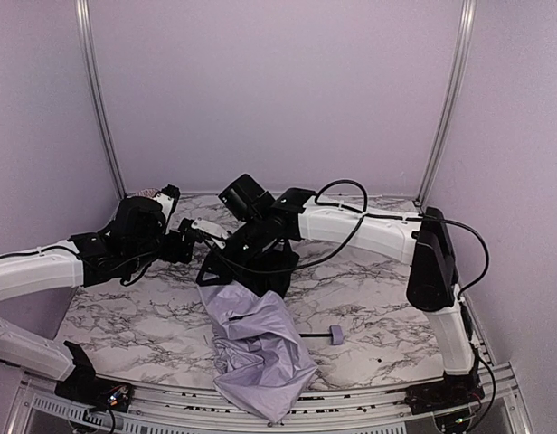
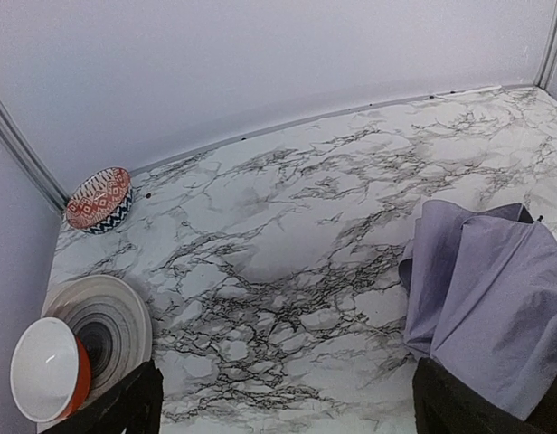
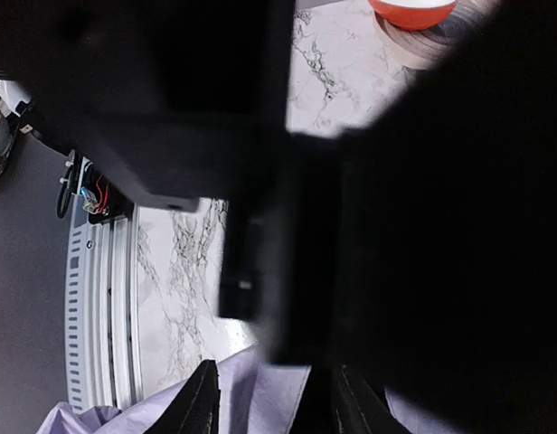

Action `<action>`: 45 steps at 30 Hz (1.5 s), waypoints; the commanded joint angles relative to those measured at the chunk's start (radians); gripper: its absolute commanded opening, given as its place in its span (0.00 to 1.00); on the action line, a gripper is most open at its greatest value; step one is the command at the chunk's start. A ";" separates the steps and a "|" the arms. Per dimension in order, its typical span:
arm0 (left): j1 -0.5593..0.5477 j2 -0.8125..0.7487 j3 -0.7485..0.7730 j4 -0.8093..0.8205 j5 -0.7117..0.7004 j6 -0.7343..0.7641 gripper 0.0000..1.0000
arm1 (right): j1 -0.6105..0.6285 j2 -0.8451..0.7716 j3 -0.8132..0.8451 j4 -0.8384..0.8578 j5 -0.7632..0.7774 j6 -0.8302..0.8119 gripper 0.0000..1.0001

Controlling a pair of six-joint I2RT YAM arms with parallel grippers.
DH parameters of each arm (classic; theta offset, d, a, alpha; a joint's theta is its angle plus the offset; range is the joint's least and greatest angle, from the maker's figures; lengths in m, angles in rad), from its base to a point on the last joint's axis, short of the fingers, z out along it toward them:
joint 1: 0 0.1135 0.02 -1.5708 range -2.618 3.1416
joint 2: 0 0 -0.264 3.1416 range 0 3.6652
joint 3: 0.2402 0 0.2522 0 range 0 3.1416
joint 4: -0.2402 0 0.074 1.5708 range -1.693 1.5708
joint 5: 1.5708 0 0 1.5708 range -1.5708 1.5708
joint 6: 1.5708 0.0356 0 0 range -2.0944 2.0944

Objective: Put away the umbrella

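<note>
The umbrella (image 1: 259, 348) lies half collapsed at the table's front middle, with crumpled lavender fabric, black lining (image 1: 251, 267) at its far end, and a thin shaft ending in a small lavender handle (image 1: 335, 334). My right gripper (image 1: 240, 258) hangs above the far end. In the right wrist view its fingers (image 3: 202, 405) stand partly closed with lavender fabric (image 3: 271, 398) between them; dark shapes block most of that view. My left gripper (image 1: 199, 231) hovers just left of the umbrella, open and empty (image 2: 283, 418), with the fabric (image 2: 495, 298) beside its right finger.
A patterned red and blue bowl (image 2: 99, 199) sits at the back left wall. A striped plate (image 2: 102, 321) and an orange bowl with a white inside (image 2: 45, 371) lie at the left. The front rail (image 1: 351, 407) runs along the near edge.
</note>
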 commanded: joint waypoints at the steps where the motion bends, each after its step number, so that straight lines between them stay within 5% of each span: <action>1: 0.014 0.013 -0.005 -0.003 -0.041 0.005 0.98 | 0.048 0.016 0.080 -0.053 0.046 -0.063 0.38; 7: 0.044 -0.013 -0.025 -0.009 -0.035 -0.019 0.97 | 0.050 0.016 0.091 -0.118 0.074 -0.080 0.00; 14: 0.085 -0.047 -0.036 -0.013 -0.058 -0.011 0.97 | 0.003 -0.079 0.060 -0.092 0.042 -0.023 0.00; 22: -0.035 -0.001 0.001 0.025 0.036 0.137 0.83 | -0.260 -0.493 -0.557 0.512 -0.066 0.340 0.00; 27: -0.191 0.035 0.036 0.073 0.297 0.354 0.78 | -0.396 -0.532 -0.784 0.728 -0.081 0.500 0.00; 33: -0.280 0.004 -0.002 0.224 0.423 0.556 0.92 | -0.433 -0.518 -0.864 0.795 -0.063 0.525 0.00; 45: -0.284 0.123 0.085 0.219 0.718 0.775 0.99 | -0.468 -0.381 -0.834 0.738 0.002 0.449 0.00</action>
